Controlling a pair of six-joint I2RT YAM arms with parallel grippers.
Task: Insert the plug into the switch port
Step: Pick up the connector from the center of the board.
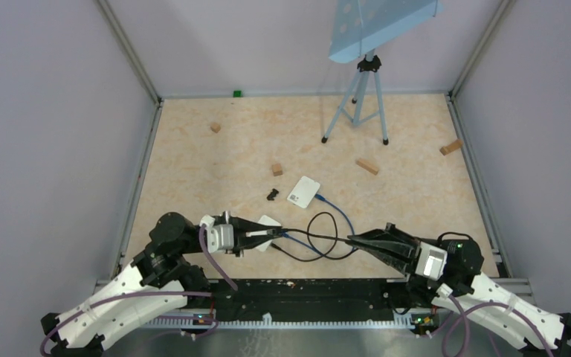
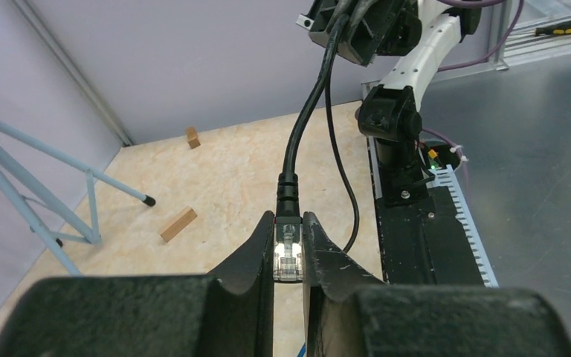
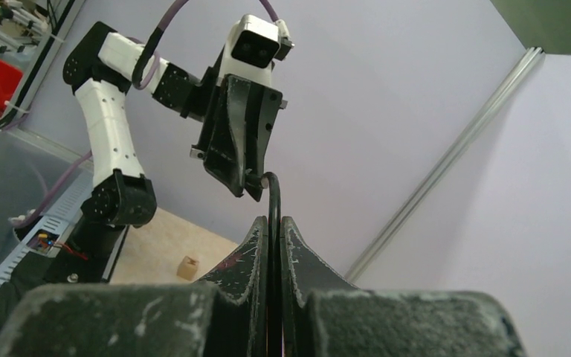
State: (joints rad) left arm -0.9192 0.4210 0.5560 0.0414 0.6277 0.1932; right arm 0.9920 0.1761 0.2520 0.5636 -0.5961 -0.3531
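Observation:
My left gripper [image 1: 273,233] is shut on the clear plug [image 2: 288,251] of a black cable [image 2: 305,119], held between its fingertips in the left wrist view. My right gripper [image 1: 352,240] is shut on the same black cable [image 3: 273,204] farther along, facing the left gripper. The cable spans between them [image 1: 314,236] and loops over the table. Two white switch boxes lie on the table: one [image 1: 303,191] with a blue cable [image 1: 340,210] plugged in, another [image 1: 268,224] just behind my left gripper.
A blue tripod [image 1: 357,100] stands at the back. Wooden blocks [image 1: 366,166] are scattered over the table, one at the right edge [image 1: 450,147]. A small black part [image 1: 272,195] lies next to the switch. A green block [image 1: 236,94] sits at the back wall.

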